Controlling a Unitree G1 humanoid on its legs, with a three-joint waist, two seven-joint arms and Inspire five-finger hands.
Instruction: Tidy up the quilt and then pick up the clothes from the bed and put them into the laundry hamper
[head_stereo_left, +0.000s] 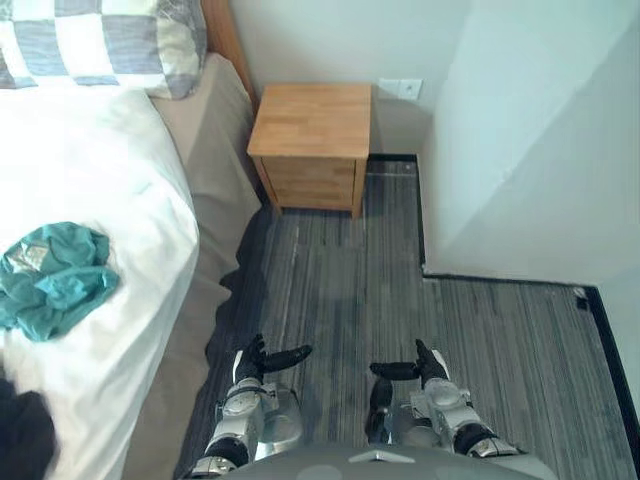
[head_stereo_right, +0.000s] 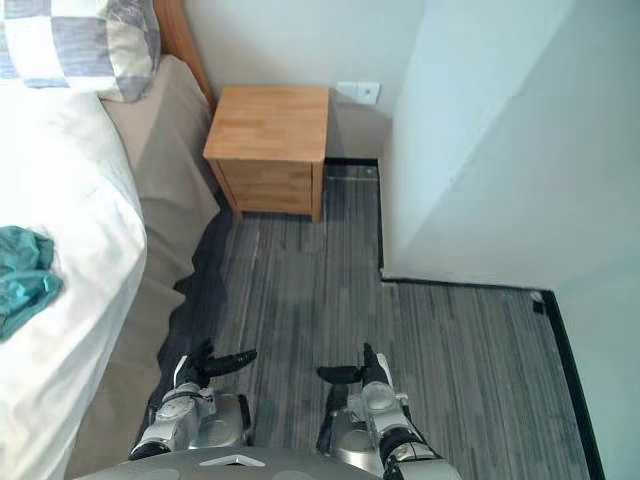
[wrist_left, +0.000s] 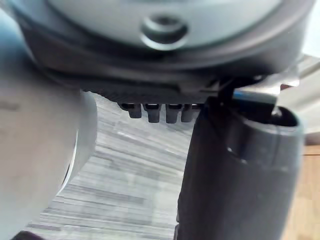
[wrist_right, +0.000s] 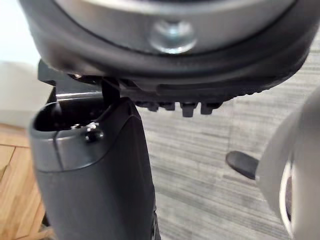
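Over on the left: bed (head_stereo_left: 215, 170) topped with a white quilt (head_stereo_left: 90, 170), mostly smooth. Teal clothes (head_stereo_left: 52, 278) bunched on the quilt, near its floor-side edge. Checked pillow (head_stereo_left: 100, 40) up at the head. Dark heap (head_stereo_left: 25, 430) at the near corner, cut off. Alongside, grey striped floor (head_stereo_left: 330, 290) bearing a wooden nightstand (head_stereo_left: 312, 120) just beside the bed.

Left arm (head_stereo_left: 245, 418), right arm (head_stereo_left: 447, 412): silver-grey casings in rounded segments, with dark bands at the joints.
Left hand (head_stereo_left: 262, 358), right hand (head_stereo_left: 422, 368): black, with slim fingers (wrist_left: 171, 114) and a pale plate at each wrist.
Right thumb (wrist_right: 97, 180): a thick, smooth dark-grey shell with a small bright screw (wrist_right: 93, 133) near its base.
Wrist housing (wrist_right: 240, 20): grey dome, one round fastener (wrist_right: 172, 36), dark ribbed rim.
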